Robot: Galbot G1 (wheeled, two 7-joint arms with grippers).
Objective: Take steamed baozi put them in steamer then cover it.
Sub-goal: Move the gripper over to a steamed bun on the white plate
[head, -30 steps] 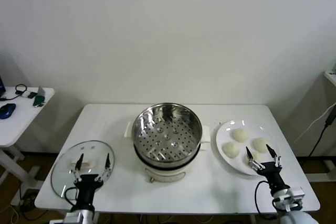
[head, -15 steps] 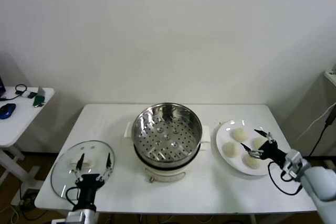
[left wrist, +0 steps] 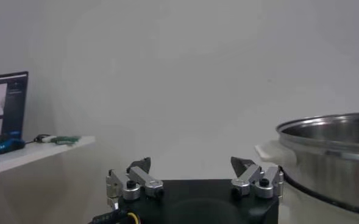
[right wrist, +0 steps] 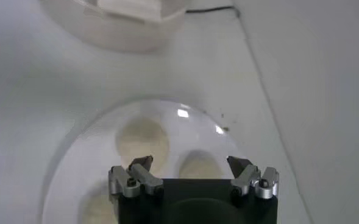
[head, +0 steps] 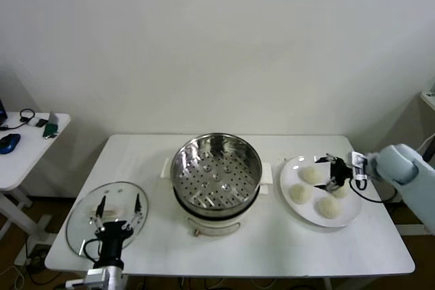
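The steamer (head: pixel 216 174), a shiny steel pot with an empty perforated tray, stands mid-table on its white base. Several cream-white baozi lie on a white plate (head: pixel 291 166) to its right, among them one (head: pixel 311 175), another (head: pixel 299 193) and a third (head: pixel 329 206). My right gripper (head: pixel 330 173) is open and empty, low over the plate's far side. In the right wrist view it (right wrist: pixel 191 163) frames a baozi (right wrist: pixel 199 165), with another (right wrist: pixel 141 139) beside. The glass cover (head: pixel 85 221) lies at the front left. My left gripper (head: pixel 117 207) hovers open above it.
A white side table (head: pixel 20 157) with a mouse and small gadgets stands to the far left. In the left wrist view my left gripper (left wrist: pixel 193 164) faces the wall, with the steamer's steel wall (left wrist: pixel 334 161) to one side. The right wrist view shows the steamer's white base (right wrist: pixel 124 24) beyond the plate.
My right arm has swung from the table's front right edge up over the plate, now reaching in from the right. The left gripper has barely moved.
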